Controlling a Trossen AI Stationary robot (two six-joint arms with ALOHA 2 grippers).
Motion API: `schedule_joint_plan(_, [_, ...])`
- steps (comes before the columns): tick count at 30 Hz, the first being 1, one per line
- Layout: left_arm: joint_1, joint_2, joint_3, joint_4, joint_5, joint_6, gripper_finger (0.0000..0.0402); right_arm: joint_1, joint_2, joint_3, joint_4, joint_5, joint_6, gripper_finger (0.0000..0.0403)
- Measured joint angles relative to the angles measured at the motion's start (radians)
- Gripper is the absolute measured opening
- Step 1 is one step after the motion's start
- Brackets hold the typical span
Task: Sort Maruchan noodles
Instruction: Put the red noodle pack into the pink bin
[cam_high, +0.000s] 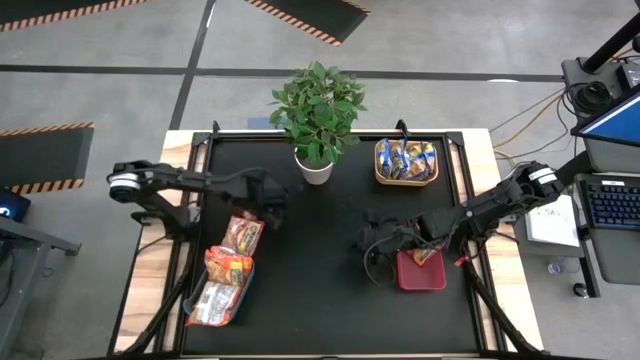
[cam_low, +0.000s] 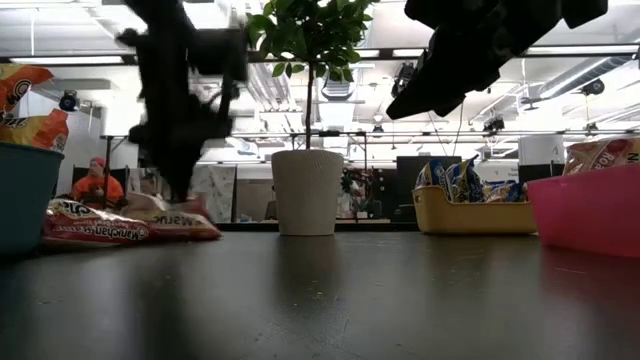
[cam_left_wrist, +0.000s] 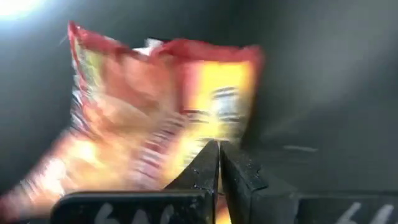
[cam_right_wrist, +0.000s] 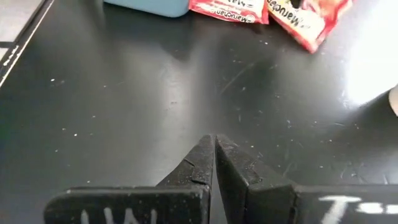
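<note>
Two red-pink noodle packets (cam_high: 243, 235) lie flat on the black table, left of centre. My left gripper (cam_high: 268, 208) is shut and points steeply down just above their far right corner; in its wrist view the shut fingertips (cam_left_wrist: 217, 144) stand over the packet's (cam_left_wrist: 155, 106) edge. My right gripper (cam_high: 370, 243) is shut and hangs over bare table beside the red bin (cam_high: 420, 280), which holds one packet (cam_high: 425, 257). Orange packets (cam_high: 225, 268) fill the grey-blue bin (cam_low: 25, 200). Blue-and-yellow packets (cam_high: 405, 158) sit in the yellow bin (cam_high: 405, 182). My left gripper's shut fingertips come from above at the red-pink packet's edge (cam_left_wrist: 205, 134). Whether they touch it, I cannot tell. The packet lies flat on the table.
A potted plant (cam_high: 318, 125) in a white pot stands at the far middle of the table. Bare black table lies between the two grippers. A person in orange (cam_low: 97, 183) sits in the room beyond the table.
</note>
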Motion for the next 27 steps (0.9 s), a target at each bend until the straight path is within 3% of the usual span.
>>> schedule_joint_plan(3, [-0.119,-0.009,0.084,0.052,0.01,0.111,0.0,-0.012,0.0,0.0,0.0,0.0,0.0,0.0009])
schedule_joint_plan(7, [-0.292,-0.009,0.155,0.217,0.006,0.369,0.0,-0.03,0.0,0.0,0.017,0.0,0.0,0.0009])
schedule_joint_plan(13, [-0.476,-0.011,0.162,0.397,-0.004,0.675,0.0,-0.07,0.012,0.0,0.131,0.0,0.001,0.0009])
schedule_joint_plan(20, [-0.495,-0.065,0.126,0.436,-0.015,0.816,0.0,-0.106,0.105,0.053,0.288,0.001,-0.029,0.0009])
schedule_joint_plan(27, [-0.488,-0.271,-0.083,0.653,-0.056,0.912,0.0,-0.106,0.234,0.182,0.285,0.122,-0.138,0.0009])
